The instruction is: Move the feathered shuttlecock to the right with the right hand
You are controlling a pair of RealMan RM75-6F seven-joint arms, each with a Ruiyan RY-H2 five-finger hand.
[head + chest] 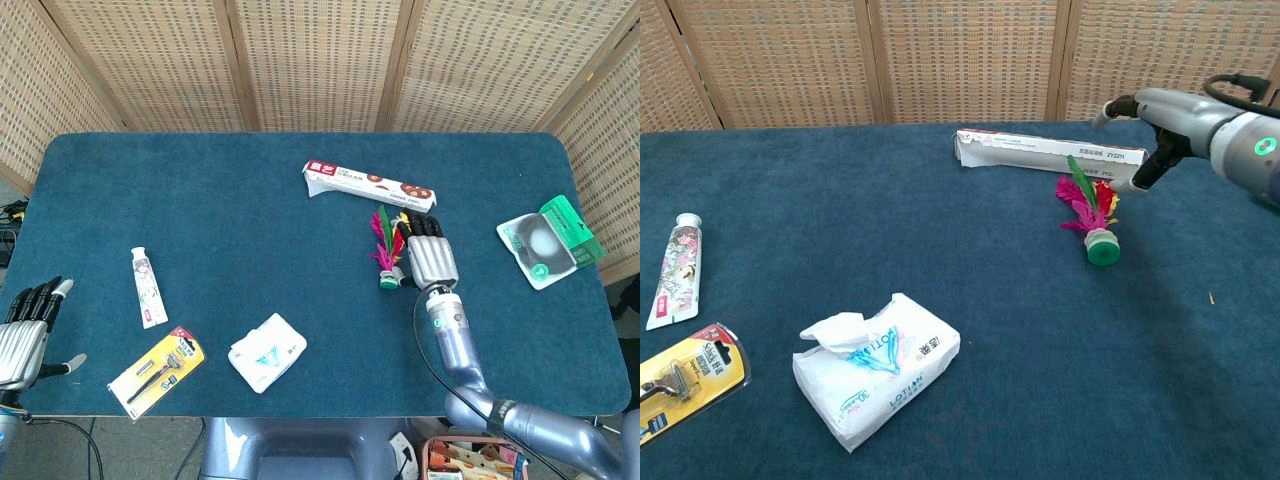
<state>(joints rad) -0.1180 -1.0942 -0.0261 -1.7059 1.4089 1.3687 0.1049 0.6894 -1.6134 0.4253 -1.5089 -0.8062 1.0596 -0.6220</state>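
Fingers (420, 227) of right hand (430, 255) spread, empty, poised above shuttlecock (388, 246) lying mid-worktop (250, 210) below long box (369, 185); best lowered onto green base, avoiding feathers, before closing.

Right hand (428, 258) covers the shuttlecock's (385, 245) right-side feathers

We see a matt, felt-like cloth on the table (200, 200), woven wicker screens (320, 60) behind it, soft feathers and a glossy plastic base on the shuttlecock (1092, 222), smooth silvery metal on the right hand (428, 258), and a printed cardboard box (1050, 152).
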